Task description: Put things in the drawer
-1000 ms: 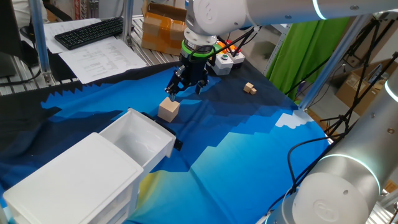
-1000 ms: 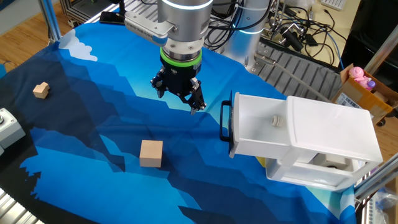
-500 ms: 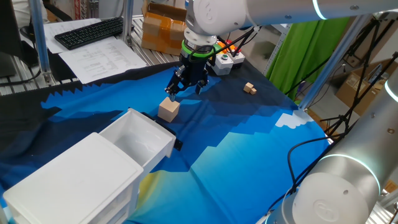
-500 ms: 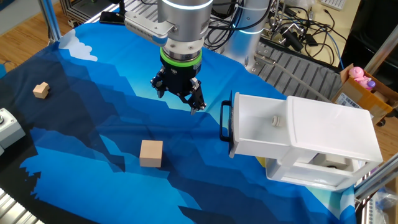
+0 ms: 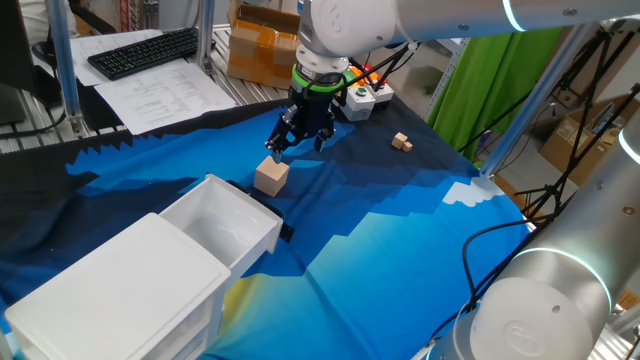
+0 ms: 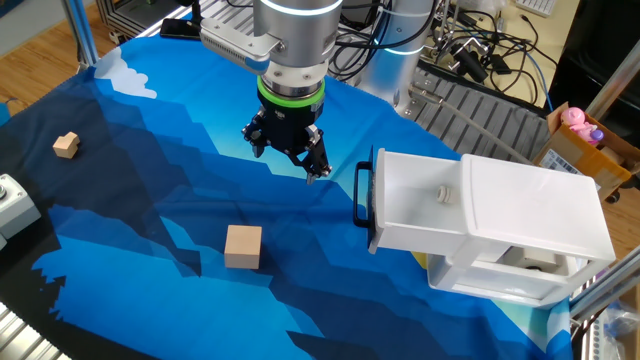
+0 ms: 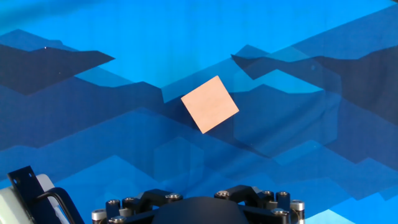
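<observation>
A plain tan wooden cube [image 5: 270, 177] lies on the blue cloth; it also shows in the other fixed view [image 6: 243, 246] and in the hand view [image 7: 209, 104]. My gripper [image 5: 296, 146] hangs above the cloth, open and empty, a little behind the cube and apart from it [image 6: 286, 162]. Its fingertips do not show in the hand view. The white drawer [image 5: 258, 212] stands pulled out of its white cabinet [image 5: 110, 300], black tab [image 6: 362, 195] facing the gripper. A small pale piece [image 6: 445, 193] lies inside the drawer [image 6: 420, 160]. A second small block [image 5: 402, 142] lies far off [image 6: 66, 145].
A grey button box [image 5: 362, 98] sits at the cloth's far edge. Behind the table are a keyboard [image 5: 145, 50], papers and a cardboard box [image 5: 262, 45]. Cables [image 6: 480, 50] lie behind the cabinet. The drawer's black tab shows in the hand view's lower left corner [image 7: 28, 180].
</observation>
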### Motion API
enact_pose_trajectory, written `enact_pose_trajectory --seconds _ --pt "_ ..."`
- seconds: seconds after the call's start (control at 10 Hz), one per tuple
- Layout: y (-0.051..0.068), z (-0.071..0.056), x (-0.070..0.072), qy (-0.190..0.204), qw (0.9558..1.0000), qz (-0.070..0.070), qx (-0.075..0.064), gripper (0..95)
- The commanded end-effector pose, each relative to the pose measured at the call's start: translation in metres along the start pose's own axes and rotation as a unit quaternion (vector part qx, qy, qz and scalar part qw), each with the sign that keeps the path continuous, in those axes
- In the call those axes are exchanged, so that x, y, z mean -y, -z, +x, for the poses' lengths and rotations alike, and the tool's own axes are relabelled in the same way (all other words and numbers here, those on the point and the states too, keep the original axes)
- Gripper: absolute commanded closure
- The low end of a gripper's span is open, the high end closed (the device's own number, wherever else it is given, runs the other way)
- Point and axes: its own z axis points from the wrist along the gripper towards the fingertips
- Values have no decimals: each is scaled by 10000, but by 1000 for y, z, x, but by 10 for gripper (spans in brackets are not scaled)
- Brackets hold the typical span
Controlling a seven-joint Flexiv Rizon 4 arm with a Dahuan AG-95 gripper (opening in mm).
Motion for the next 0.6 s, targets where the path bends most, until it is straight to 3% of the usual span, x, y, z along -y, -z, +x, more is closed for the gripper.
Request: enact_pose_trajectory --seconds 0.1,0.2,0.6 --pt "0 0 0 0 10000 0 -3 0" --pt "-1 1 0 278 9922 -1171 318 950" --pt "-7 11 -3 348 9920 -1160 348 950"
